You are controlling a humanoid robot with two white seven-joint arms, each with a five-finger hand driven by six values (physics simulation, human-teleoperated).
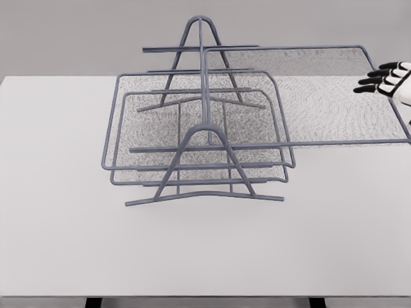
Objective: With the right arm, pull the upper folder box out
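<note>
Plain white worktop [64,244]: upper folder box [321,96] already slid far right out of the wire rack [205,138]; right hand [385,77] beside it, fingers apart, empty.

The right hand [388,78] and upper tray's [308,96] right corner are cropped by the edge.
</note>
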